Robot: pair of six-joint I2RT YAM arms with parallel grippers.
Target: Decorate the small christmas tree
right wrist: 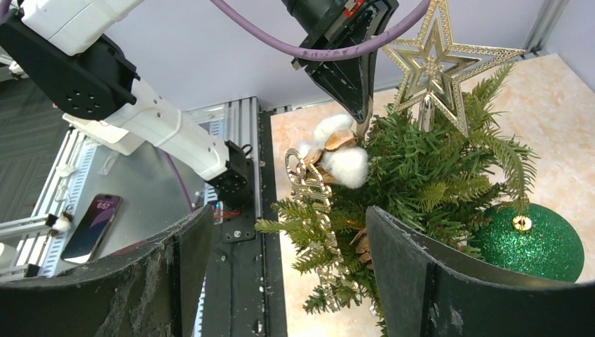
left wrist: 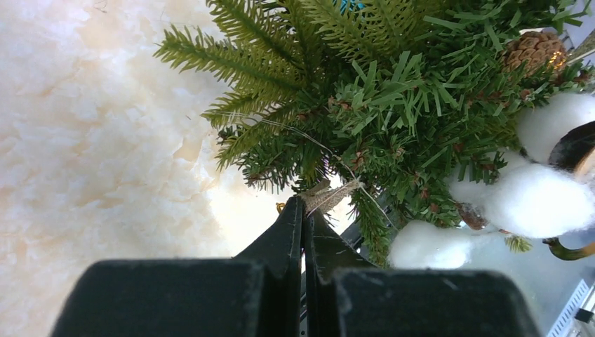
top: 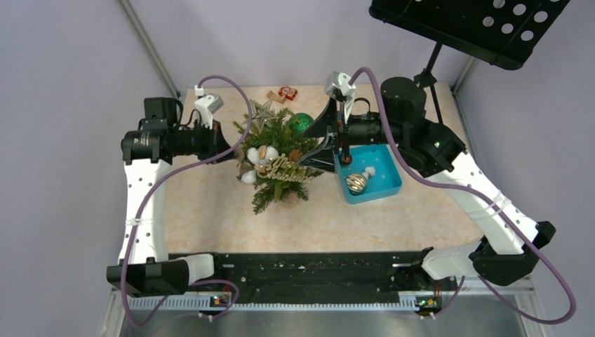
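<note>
**Tree position.** The small christmas tree (top: 281, 165) stands upright near the centre of the table (top: 210, 203), between the two arms. It carries these ornaments:
- a gold star (top: 263, 112) at its 11 o'clock edge
- white cotton bolls (top: 261, 154) at its 9 o'clock side
- a gold script sign (top: 289, 170) across the front
- a green glitter ball (top: 302, 123) at 1 o'clock
- a pine cone (left wrist: 537, 49), seen in the left wrist view

**Left gripper.** The left gripper (top: 235, 147) sits at the tree's 9 o'clock and reaches in among the branches. In the left wrist view its fingers (left wrist: 284, 232) are pressed together and pinch a scrap of burlap-coloured twine (left wrist: 330, 196) at the tips.

**Right gripper.** The right gripper (top: 317, 146) sits at the tree's 3 o'clock. In the right wrist view its jaws are spread wide and hold nothing. The tree's branches lie in the gap between them.

**Other items.**
- A teal tray (top: 389, 165) lies just beside the tree at its 3 to 4 o'clock. It holds a silver bauble (top: 356, 182) and a white cotton ball (top: 369, 170).
- A red ornament (top: 287, 92) lies on the table at the tree's 12 o'clock.
- A black music stand (top: 470, 24) stands at the table's 1 o'clock corner.
</note>
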